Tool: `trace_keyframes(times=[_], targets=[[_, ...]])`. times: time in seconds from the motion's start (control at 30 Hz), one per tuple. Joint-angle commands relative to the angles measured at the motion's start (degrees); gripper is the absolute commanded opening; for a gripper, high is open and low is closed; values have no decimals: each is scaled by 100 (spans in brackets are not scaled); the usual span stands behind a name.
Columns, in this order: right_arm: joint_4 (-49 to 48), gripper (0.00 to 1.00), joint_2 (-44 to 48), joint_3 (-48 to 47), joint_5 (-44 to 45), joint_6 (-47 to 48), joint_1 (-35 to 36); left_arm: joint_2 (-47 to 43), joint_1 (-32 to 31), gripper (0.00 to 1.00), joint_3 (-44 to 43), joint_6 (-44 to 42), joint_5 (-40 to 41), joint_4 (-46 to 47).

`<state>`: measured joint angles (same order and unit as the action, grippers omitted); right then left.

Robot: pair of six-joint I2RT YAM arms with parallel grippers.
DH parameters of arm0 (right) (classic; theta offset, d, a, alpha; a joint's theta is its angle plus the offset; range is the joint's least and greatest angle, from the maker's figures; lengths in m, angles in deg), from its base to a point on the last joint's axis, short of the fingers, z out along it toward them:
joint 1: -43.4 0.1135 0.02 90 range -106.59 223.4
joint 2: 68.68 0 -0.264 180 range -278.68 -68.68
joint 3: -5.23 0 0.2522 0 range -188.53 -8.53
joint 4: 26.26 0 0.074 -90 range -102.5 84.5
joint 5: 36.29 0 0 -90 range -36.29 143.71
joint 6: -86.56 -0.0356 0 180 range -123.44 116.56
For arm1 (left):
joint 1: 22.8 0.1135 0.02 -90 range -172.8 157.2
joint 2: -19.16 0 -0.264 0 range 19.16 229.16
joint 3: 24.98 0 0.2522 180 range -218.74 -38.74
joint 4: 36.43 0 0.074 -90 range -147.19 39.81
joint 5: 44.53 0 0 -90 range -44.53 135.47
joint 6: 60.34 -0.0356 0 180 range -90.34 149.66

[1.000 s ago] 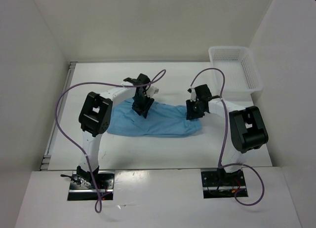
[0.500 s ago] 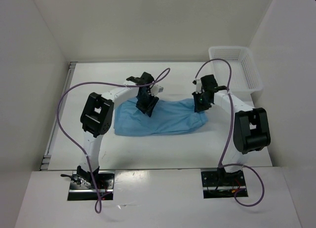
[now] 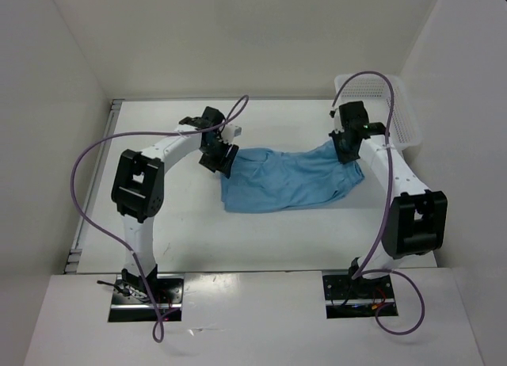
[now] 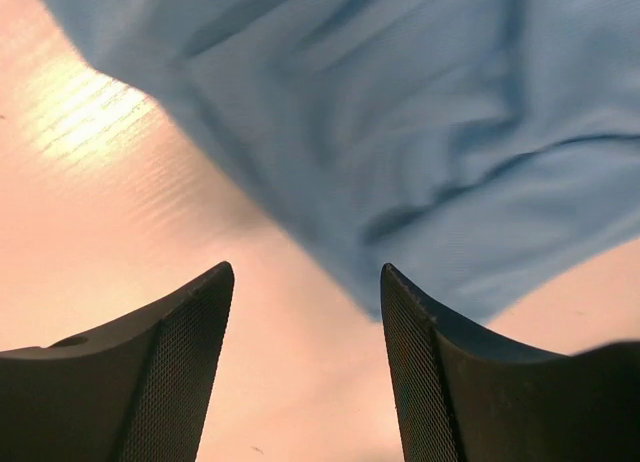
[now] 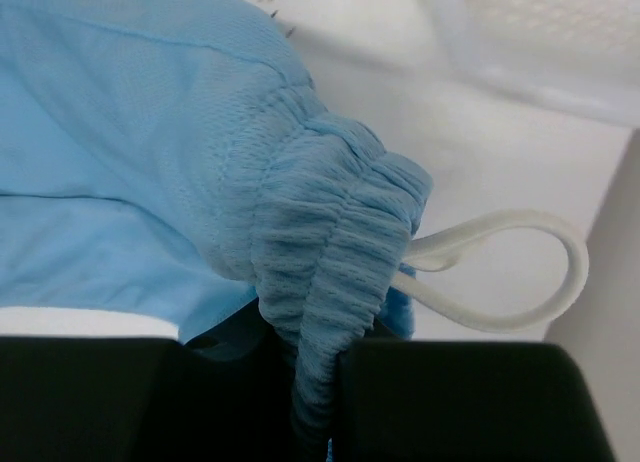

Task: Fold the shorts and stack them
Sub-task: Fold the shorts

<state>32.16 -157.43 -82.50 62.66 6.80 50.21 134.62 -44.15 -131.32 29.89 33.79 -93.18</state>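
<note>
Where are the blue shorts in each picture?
Top external: the shorts lie mid-table, between both arms.
Left wrist: they fill the top and right, beyond the open left gripper.
Right wrist: left and centre, waistband pinched in the right gripper.
Shared landmark: the white basket, far right from above, top right in the right wrist view.

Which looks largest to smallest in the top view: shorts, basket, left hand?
1. shorts, spread widest
2. basket, though it sits farther back
3. left hand, clearly smallest
</note>
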Motion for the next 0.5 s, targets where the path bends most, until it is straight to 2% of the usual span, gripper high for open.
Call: trace_keyframes(times=[0.0,0.1,0.2,0.3,0.47], targets=[[121,0,-185,-635,502,40,-48,572,51,68,12,-23,-115,106],[69,0,-353,-855,616,-135,-48,915,191,68,-146,-23,-194,106],[69,0,-476,-1004,564,-407,-48,1171,245,70,-208,-23,-667,53],[69,0,-477,-1005,616,-540,338,1225,245,70,-208,-23,-1511,0],[69,0,-600,-1057,617,-839,918,1558,122,66,-427,-23,-1687,-122]])
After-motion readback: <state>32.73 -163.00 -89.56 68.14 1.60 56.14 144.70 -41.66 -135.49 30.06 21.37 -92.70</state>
